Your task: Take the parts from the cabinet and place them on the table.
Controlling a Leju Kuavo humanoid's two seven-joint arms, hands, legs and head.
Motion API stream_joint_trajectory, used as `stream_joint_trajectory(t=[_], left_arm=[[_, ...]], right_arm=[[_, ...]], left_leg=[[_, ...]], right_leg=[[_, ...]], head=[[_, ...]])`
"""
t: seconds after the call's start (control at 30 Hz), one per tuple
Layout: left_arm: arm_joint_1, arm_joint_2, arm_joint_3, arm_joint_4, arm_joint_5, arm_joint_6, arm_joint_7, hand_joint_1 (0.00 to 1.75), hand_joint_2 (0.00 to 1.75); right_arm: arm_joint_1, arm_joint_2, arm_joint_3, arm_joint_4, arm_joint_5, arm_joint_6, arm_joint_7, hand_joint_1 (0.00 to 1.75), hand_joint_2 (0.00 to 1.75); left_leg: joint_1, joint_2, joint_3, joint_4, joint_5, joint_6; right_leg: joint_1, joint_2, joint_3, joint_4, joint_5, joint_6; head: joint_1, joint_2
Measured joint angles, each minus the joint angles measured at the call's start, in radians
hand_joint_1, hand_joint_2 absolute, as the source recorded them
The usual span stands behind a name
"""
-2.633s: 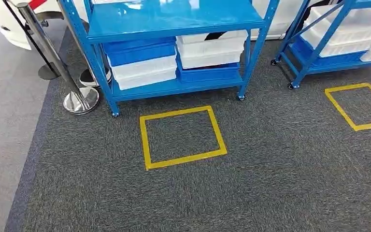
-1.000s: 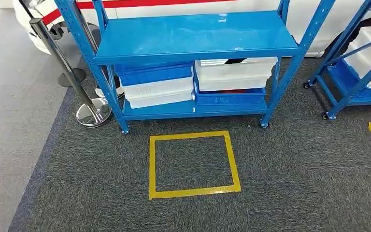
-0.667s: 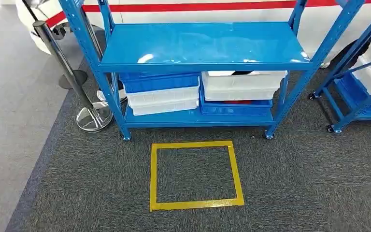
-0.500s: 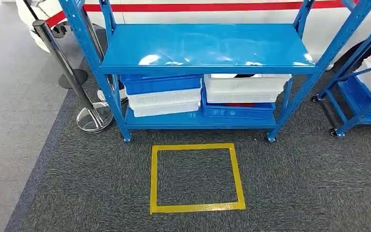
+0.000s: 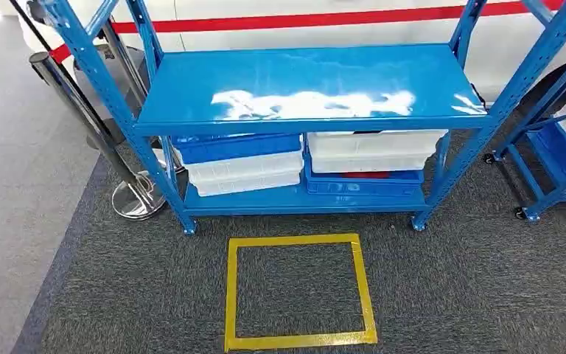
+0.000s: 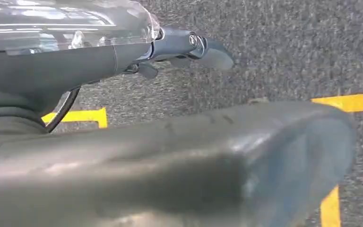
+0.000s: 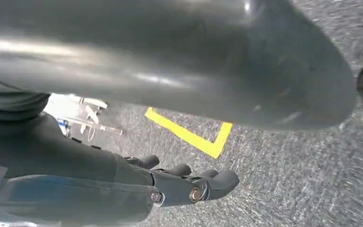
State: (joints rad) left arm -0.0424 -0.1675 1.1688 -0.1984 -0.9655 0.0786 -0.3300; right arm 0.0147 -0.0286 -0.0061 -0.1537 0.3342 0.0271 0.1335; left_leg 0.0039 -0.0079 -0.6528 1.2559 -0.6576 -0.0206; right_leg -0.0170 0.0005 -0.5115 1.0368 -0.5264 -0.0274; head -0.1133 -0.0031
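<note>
**Hands down at my sides, cabinet ahead**

While I stand on the grey carpet (image 5: 449, 280), both my arms hang low; my left hand (image 6: 184, 47) holds nothing, its dark fingers (image 6: 212, 52) stretched out loosely over the carpet with a yellow tape line beyond their tips; my right hand (image 7: 189, 184) holds nothing either, its fingers (image 7: 222, 179) slightly curled and apart, pointing toward a corner of yellow tape on the floor; how wide the thumbs stand from the fingers I cannot tell, since each thumb fills the near part of its wrist view as a blur.

Well ahead of my fingers stands the blue cabinet (image 5: 309, 81); its upper shelf is a bare glossy sheet with glare across it; on its lower shelf sit the parts bins, well apart from either hand; to my left side a blue bin (image 5: 236, 146) rests on top of two white bins (image 5: 243, 173); to my right side white bins (image 5: 372, 147) rest on a blue bin (image 5: 361, 183); what lies inside them I cannot tell.

Between my fingers and the cabinet a yellow tape square (image 5: 298, 291) is marked on the carpet, just before the cabinet's feet; off beyond my left hand a chrome stanchion (image 5: 129, 195) stands beside the cabinet's leg; off beyond my right hand part of a second blue rack (image 5: 553, 147) shows; behind the cabinet runs a white surface with a red stripe (image 5: 302, 18).
</note>
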Motion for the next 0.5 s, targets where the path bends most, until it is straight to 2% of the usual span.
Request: stream_joint_trajectory(t=[0.03,0.07,0.1,0.13,0.17,0.2,0.23,0.27,0.3,0.33,0.37,0.4,0.43,0.47,0.5], left_arm=[[0.0,0.0,0.0,0.0,0.0,0.0,0.0,0.0,0.0],[0.001,0.0,0.0,0.0,0.001,0.0,0.0,0.0,0.0],[0.004,0.0,0.0,0.0,0.002,0.001,0.0,0.0,0.0],[0.004,0.002,0.0,0.0,0.002,0.002,0.001,0.0,0.0],[0.005,0.002,0.0,0.0,0.002,0.003,0.002,0.0,0.0],[0.006,0.002,0.0,0.0,0.002,0.003,0.002,0.0,0.0],[0.005,0.001,0.0,0.0,0.002,0.003,0.002,0.0,0.0],[0.004,0.0,0.0,0.0,0.002,0.003,0.0,0.0,0.0],[0.001,-0.001,0.0,0.0,0.002,0.002,-0.002,0.0,0.0],[0.001,0.0,0.0,0.0,0.002,0.002,-0.002,0.0,0.0],[-0.001,0.0,0.0,0.0,0.002,0.003,-0.003,0.0,0.0],[-0.002,0.0,0.0,0.0,0.003,0.003,-0.004,0.0,0.0],[0.0,0.0,0.0,0.0,0.004,0.003,-0.004,0.0,0.0],[0.001,0.0,0.0,0.0,0.004,0.002,-0.004,0.0,0.0],[0.003,0.0,0.0,0.0,0.005,0.002,-0.004,0.0,0.0]], right_arm=[[0.0,0.0,0.0,0.0,0.0,0.0,0.0,0.0,0.0],[0.001,0.0,0.0,0.0,0.0,0.0,0.0,0.0,0.0],[0.006,0.0,0.0,0.001,0.0,0.0,0.0,0.0,0.0],[0.0,0.0,0.0,0.001,0.0,0.0,0.0,0.0,0.0],[-0.004,0.0,0.0,0.0,0.0,0.0,0.0,0.0,0.0],[-0.004,0.0,0.0,0.0,0.0,0.0,0.0,0.0,0.0],[-0.005,0.0,0.0,0.0,0.0,0.0,0.0,0.0,0.0],[-0.007,0.0,0.0,-0.001,0.0,-0.002,0.0,0.0,0.0],[-0.008,0.001,0.0,-0.001,0.0,-0.002,0.0,0.0,0.0],[-0.009,0.001,0.0,-0.002,0.0,-0.002,0.0,0.0,0.0],[-0.011,0.0,0.0,-0.002,0.0,-0.002,-0.001,0.0,0.0],[-0.01,0.0,0.0,-0.002,0.0,-0.003,-0.001,0.0,0.0],[-0.009,0.0,-0.001,-0.002,0.0,-0.003,-0.001,0.0,0.0],[-0.008,-0.001,-0.001,-0.002,0.0,-0.004,-0.001,0.0,0.0],[-0.005,-0.001,-0.001,-0.002,0.0,-0.005,-0.001,0.0,0.0]], left_leg=[[0.0,0.0,0.007,-0.066,0.054,0.005],[-0.002,0.002,0.015,-0.138,0.137,0.014],[-0.005,0.008,0.009,-0.196,0.245,0.026],[-0.014,0.009,0.007,-0.192,0.224,0.028],[-0.016,0.006,0.021,-0.192,0.22,0.034],[-0.016,0.005,0.022,-0.201,0.219,0.042],[-0.015,0.002,0.042,-0.208,0.212,0.05],[-0.01,0.0,0.063,-0.224,0.212,0.055],[-0.01,0.0,0.077,-0.23,0.209,0.06],[-0.01,0.0,0.083,-0.232,0.202,0.068],[-0.01,0.0,0.089,-0.232,0.195,0.07],[-0.01,0.0,0.096,-0.232,0.186,0.071],[-0.011,-0.001,0.107,-0.232,0.176,0.071],[-0.011,-0.004,0.119,-0.232,0.166,0.07],[-0.01,-0.007,0.135,-0.232,0.154,0.068]], right_leg=[[0.001,-0.001,0.02,0.0,-0.014,0.002],[0.002,-0.002,0.035,-0.001,-0.027,0.004],[0.002,-0.003,0.041,-0.002,-0.038,0.006],[0.005,0.001,0.05,-0.001,-0.045,0.015],[0.004,0.002,0.053,-0.004,-0.054,0.026],[0.003,0.001,0.067,0.006,-0.05,0.031],[0.003,0.0,0.07,0.016,-0.036,0.041],[0.0,0.0,0.059,0.047,-0.033,0.044],[-0.001,0.0,0.036,0.095,-0.027,0.048],[-0.001,0.0,-0.005,0.152,-0.04,0.049],[-0.001,0.0,-0.051,0.211,-0.07,0.051],[-0.001,0.0,-0.097,0.262,-0.112,0.056],[-0.001,0.0,-0.132,0.29,-0.143,0.059],[-0.001,0.0,-0.151,0.287,-0.149,0.059],[-0.002,0.0,-0.155,0.25,-0.126,0.06]], head=[[0.0,0.0],[0.0,0.0],[0.0,0.0],[0.0,0.0],[0.0,0.0],[0.0,0.0],[0.0,0.0],[0.0,0.0],[0.0,0.0],[0.0,0.0],[0.0,0.0],[0.0,0.0],[0.0,0.0],[0.0,0.0],[0.0,0.0]])
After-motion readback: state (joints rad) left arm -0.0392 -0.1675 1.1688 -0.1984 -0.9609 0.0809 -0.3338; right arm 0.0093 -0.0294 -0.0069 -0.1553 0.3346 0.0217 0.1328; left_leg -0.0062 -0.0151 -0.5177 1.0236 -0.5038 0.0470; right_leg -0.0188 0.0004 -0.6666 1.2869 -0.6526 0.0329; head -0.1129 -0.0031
